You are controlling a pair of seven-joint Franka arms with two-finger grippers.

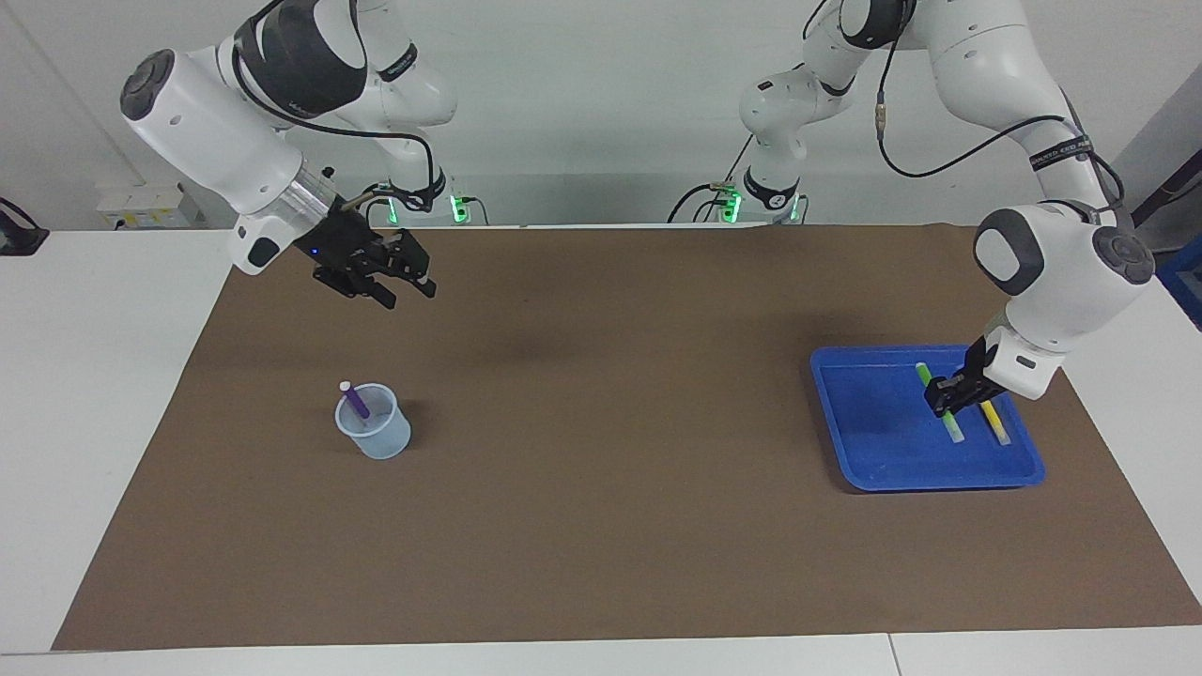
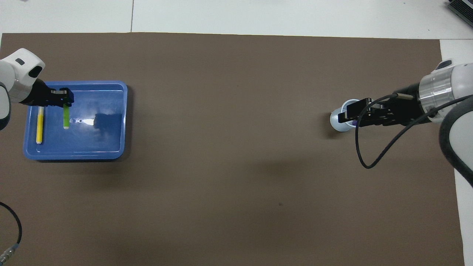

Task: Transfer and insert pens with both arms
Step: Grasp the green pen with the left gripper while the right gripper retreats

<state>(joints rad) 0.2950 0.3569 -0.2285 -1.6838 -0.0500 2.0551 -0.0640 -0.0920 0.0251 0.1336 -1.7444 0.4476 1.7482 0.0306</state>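
1. My left gripper (image 1: 947,402) is down in the blue tray (image 1: 873,451) at the left arm's end of the table, its fingers set on either side of the green pen (image 1: 951,427) near the pen's middle; whether they have pressed onto it I cannot tell.
2. The yellow pen (image 1: 993,424) lies just beside the green one in the same tray, roughly parallel to it.
3. The purple pen (image 1: 354,401) stands tilted in the pale cup (image 1: 376,434) at the right arm's end, its whitish cap uppermost.
4. My right gripper (image 1: 399,275) hangs in the air, fingers spread and holding nothing, waiting.
5. I judge the pens light, stiff and smooth-sided, likely to roll or twist in a loose pinch; the barrel's middle, squeezed across its width, looks the safest hold, leaving an end free for the handover to the other arm.
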